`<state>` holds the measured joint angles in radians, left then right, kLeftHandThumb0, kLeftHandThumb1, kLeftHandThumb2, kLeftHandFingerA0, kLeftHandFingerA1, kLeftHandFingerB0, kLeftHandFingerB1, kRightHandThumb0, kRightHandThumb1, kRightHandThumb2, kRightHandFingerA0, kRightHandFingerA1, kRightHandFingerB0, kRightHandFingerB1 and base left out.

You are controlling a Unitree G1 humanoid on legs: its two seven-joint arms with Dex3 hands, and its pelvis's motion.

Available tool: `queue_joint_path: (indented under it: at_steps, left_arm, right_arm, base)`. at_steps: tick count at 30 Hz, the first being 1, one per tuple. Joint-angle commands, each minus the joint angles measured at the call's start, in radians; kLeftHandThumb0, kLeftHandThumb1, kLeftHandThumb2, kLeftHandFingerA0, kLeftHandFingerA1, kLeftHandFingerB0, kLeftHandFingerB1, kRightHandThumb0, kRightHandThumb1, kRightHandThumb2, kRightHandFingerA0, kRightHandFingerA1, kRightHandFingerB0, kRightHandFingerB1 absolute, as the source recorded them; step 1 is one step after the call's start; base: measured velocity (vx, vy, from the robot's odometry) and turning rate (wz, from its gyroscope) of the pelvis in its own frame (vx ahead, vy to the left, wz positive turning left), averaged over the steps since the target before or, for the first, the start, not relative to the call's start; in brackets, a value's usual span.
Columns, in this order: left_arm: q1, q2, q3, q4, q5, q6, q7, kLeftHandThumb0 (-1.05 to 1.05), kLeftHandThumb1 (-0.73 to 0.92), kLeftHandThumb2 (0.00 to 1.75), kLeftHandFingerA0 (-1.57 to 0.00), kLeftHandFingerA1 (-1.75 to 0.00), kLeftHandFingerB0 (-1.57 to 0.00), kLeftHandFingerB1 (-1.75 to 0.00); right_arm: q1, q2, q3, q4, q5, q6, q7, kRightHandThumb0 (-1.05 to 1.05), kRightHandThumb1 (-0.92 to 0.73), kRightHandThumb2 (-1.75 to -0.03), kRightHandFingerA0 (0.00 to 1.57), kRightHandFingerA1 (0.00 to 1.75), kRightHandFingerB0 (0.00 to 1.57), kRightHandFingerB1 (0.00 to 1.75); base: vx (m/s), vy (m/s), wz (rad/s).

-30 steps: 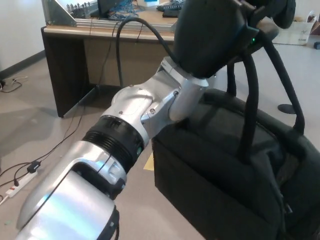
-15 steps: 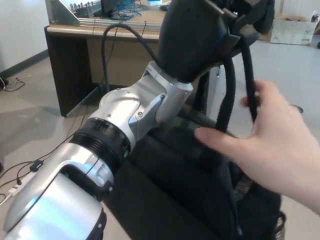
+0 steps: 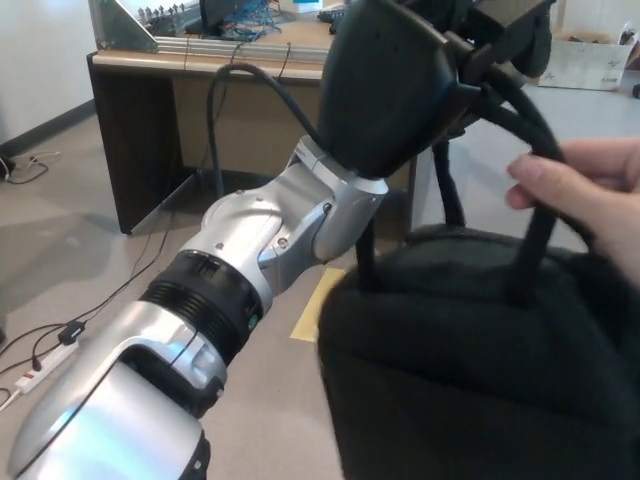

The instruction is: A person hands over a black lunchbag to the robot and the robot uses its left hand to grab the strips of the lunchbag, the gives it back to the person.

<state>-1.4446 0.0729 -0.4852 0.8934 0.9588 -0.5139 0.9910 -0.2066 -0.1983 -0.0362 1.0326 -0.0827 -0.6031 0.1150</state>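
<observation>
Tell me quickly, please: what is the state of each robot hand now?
Left hand: shut on the lunchbag strap, which a person's hand also grips.
Right hand: not in view.

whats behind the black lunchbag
Behind the black lunchbag stands a wooden desk, with cables on the floor. The bag covers the floor to the right.

A dark wooden desk [image 3: 140, 130] stands on a grey floor [image 3: 70, 250]; cables [image 3: 45, 345] trail beside a white wall [image 3: 40, 60].
</observation>
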Motion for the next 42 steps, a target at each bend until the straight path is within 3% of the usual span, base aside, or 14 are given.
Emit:
queue_joint_path:
  at_steps: [1, 2, 3, 4, 5, 10, 12, 18, 20, 25, 26, 29, 31, 42]
  left_arm:
    - [0.043, -0.002, 0.037, -0.048, -0.098, 0.007, -0.138, -0.50, 0.45, 0.82, -0.49, -0.79, -0.42, -0.58]
    - [0.075, 0.008, 0.057, -0.113, -0.175, 0.046, -0.360, -0.72, 0.44, 0.85, 0.00, -0.13, -0.05, -0.22]
    - [0.087, 0.017, 0.060, -0.150, -0.195, 0.072, -0.447, -0.84, 0.59, 0.58, 0.00, 0.00, 0.00, 0.00]
    - [0.097, 0.026, 0.060, -0.179, -0.203, 0.087, -0.497, -0.89, 0.47, 0.82, 0.00, 0.00, 0.00, 0.00]
    - [0.110, 0.038, 0.061, -0.215, -0.215, 0.094, -0.544, -0.94, 0.60, 0.58, 0.00, 0.00, 0.00, 0.00]
    - [0.163, 0.064, 0.069, -0.319, -0.233, 0.112, -0.626, -0.94, 0.61, 0.58, 0.00, 0.00, 0.00, 0.00]
    - [0.188, 0.072, 0.074, -0.360, -0.237, 0.119, -0.639, -0.98, 0.51, 0.88, 0.00, 0.00, 0.00, 0.00]
    - [0.253, 0.093, 0.100, -0.470, -0.252, 0.124, -0.676, -0.97, 0.66, 0.60, 0.00, 0.00, 0.00, 0.00]
    - [0.281, 0.104, 0.115, -0.517, -0.275, 0.122, -0.698, -0.95, 0.50, 0.87, 0.00, 0.00, 0.00, 0.00]
    - [0.521, 0.192, 0.214, -0.812, -0.343, 0.142, -0.732, -0.93, 0.49, 0.86, 0.00, 0.00, 0.00, 0.00]
    - [0.570, 0.208, 0.234, -0.850, -0.349, 0.137, -0.727, -0.93, 0.61, 0.58, 0.00, 0.00, 0.00, 0.00]
    - [0.854, 0.326, 0.343, -0.952, -0.404, 0.076, -0.718, -0.81, 0.43, 0.77, 0.00, 0.00, 0.00, 0.00]
    - [0.956, 0.349, 0.376, -0.952, -0.396, 0.050, -0.684, -0.79, 0.54, 0.57, 0.00, 0.00, 0.00, 0.00]
    - [1.524, 0.422, 0.444, -0.485, -0.493, -0.257, -0.498, -0.80, 0.47, 0.83, 0.00, 0.00, -0.03, -0.04]
  right_arm:
    - [-0.003, -0.008, -0.004, 0.008, 0.005, 0.006, 0.000, -0.55, -0.51, -0.84, 0.62, 0.62, 0.33, 0.47]
    - [-0.007, -0.008, -0.002, 0.008, 0.002, 0.012, -0.002, -0.54, -0.51, -0.84, 0.63, 0.62, 0.33, 0.47]
    - [-0.009, -0.010, -0.001, 0.008, 0.000, 0.012, -0.004, -0.54, -0.51, -0.83, 0.64, 0.62, 0.33, 0.47]
    - [-0.010, -0.011, 0.000, 0.009, -0.002, 0.009, -0.005, -0.49, -0.62, -0.58, 0.71, 0.51, 0.39, 0.35]
    - [-0.009, -0.012, 0.000, 0.009, -0.002, 0.009, -0.004, -0.53, -0.51, -0.83, 0.64, 0.62, 0.33, 0.47]
    - [-0.002, -0.014, 0.003, 0.003, -0.004, 0.010, -0.005, -0.49, -0.63, -0.58, 0.73, 0.51, 0.39, 0.35]
    - [0.000, -0.014, 0.003, 0.005, -0.003, 0.004, -0.004, -0.48, -0.63, -0.58, 0.73, 0.52, 0.39, 0.35]
    - [0.000, -0.011, 0.004, 0.002, -0.004, 0.005, -0.006, -0.50, -0.63, -0.58, 0.74, 0.51, 0.38, 0.35]
    - [-0.003, -0.011, 0.003, 0.000, 0.000, 0.011, -0.002, -0.50, -0.62, -0.58, 0.74, 0.51, 0.39, 0.35]
    - [-0.009, -0.013, -0.008, 0.010, 0.013, 0.010, 0.005, -0.53, -0.60, -0.58, 0.74, 0.53, 0.39, 0.35]
    - [-0.005, -0.015, -0.012, 0.009, 0.017, 0.006, 0.009, -0.51, -0.61, -0.58, 0.74, 0.53, 0.40, 0.35]
    - [0.006, -0.013, -0.026, 0.001, 0.033, 0.004, 0.011, -0.44, -0.62, -0.58, 0.75, 0.53, 0.42, 0.35]
    - [0.002, -0.011, -0.034, 0.006, 0.040, 0.014, 0.011, -0.41, -0.62, -0.58, 0.74, 0.53, 0.42, 0.36]
    - [0.017, -0.020, -0.033, 0.007, 0.013, -0.019, -0.039, -0.52, -0.52, -0.85, 0.56, 0.61, 0.34, 0.48]
  base:
    - [0.00, 0.000, 0.00]
    - [0.00, 0.000, 0.00]
    - [0.00, 0.000, 0.00]
    - [0.00, 0.000, 0.00]
    - [0.00, 0.000, 0.00]
    - [0.00, 0.000, 0.00]
    - [0.00, 0.000, 0.00]
    - [0.00, 0.000, 0.00]
    - [0.00, 0.000, 0.00]
    - [0.00, 0.000, 0.00]
    - [0.00, 0.000, 0.00]
    - [0.00, 0.000, 0.00]
    - [0.00, 0.000, 0.00]
    - [0.00, 0.000, 0.00]
